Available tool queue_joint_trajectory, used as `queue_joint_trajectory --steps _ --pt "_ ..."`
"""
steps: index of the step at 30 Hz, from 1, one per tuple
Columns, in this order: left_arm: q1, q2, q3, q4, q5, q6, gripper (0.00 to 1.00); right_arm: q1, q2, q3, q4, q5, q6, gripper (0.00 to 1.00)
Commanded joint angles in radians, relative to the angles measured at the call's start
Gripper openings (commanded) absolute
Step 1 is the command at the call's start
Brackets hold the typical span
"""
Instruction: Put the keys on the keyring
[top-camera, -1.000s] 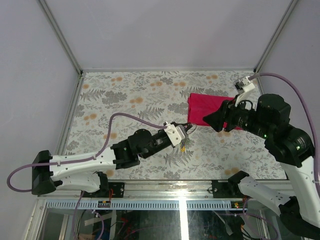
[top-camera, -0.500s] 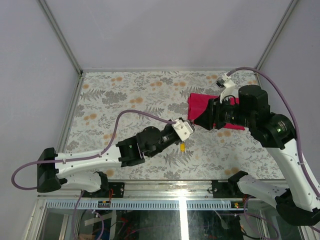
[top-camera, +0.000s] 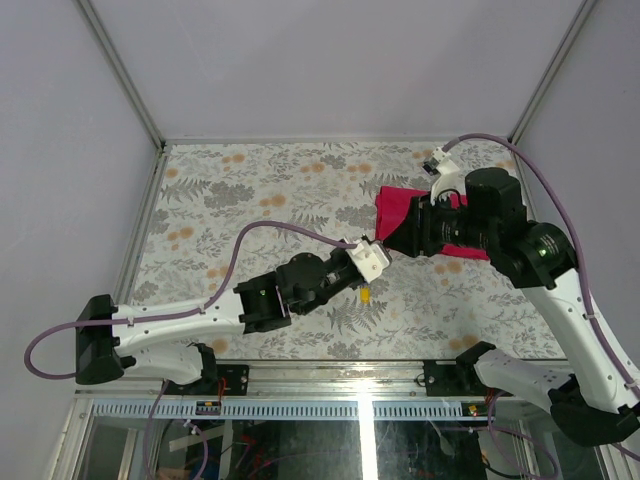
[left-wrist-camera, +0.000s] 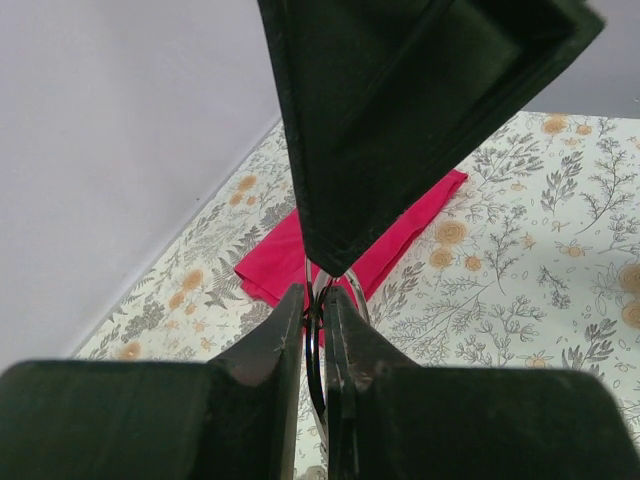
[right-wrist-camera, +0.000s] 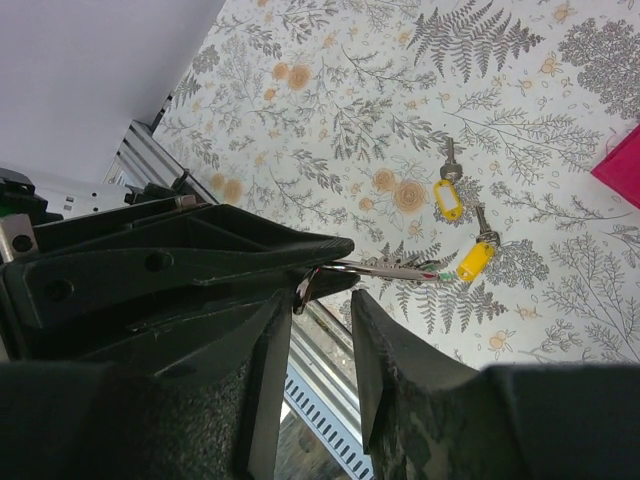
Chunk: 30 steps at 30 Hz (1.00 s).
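The left pincer (left-wrist-camera: 312, 322) is nearly shut, pinching the keyring (left-wrist-camera: 315, 360) edge-on above the middle of the counter (right-wrist-camera: 520, 80). The right pincer (right-wrist-camera: 320, 300) faces it with its jaws a narrow gap apart and nothing clamped that I can see. Two yellow keys (right-wrist-camera: 449, 196) lie loose on the counter below, nearer than the red cloth (left-wrist-camera: 290, 262). The ring looks light, springy and slick, so it is best gripped across the wire, away from the split. The keys are tiny and light, and best taken by the plastic head.
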<state>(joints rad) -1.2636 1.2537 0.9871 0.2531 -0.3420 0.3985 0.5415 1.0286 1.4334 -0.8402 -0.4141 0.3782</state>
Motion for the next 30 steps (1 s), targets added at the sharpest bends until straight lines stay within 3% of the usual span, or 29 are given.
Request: queue_joint_trajectory --steps 1,14,21,30 --pt "-0.006 0.008 0.053 0.039 -0.025 0.022 0.00 0.007 0.012 -0.007 0.068 -0.044 0.013 0.35" --pt "-0.005 0.013 0.067 0.040 -0.034 0.032 0.00 0.010 0.020 -0.013 0.080 -0.066 0.009 0.00" --pt "-0.006 -0.008 0.046 0.067 -0.036 0.036 0.03 0.009 -0.004 -0.013 0.124 -0.072 0.025 0.00" --pt "-0.006 -0.083 -0.045 0.188 0.007 0.061 0.29 0.010 -0.033 0.004 0.153 -0.083 0.050 0.00"
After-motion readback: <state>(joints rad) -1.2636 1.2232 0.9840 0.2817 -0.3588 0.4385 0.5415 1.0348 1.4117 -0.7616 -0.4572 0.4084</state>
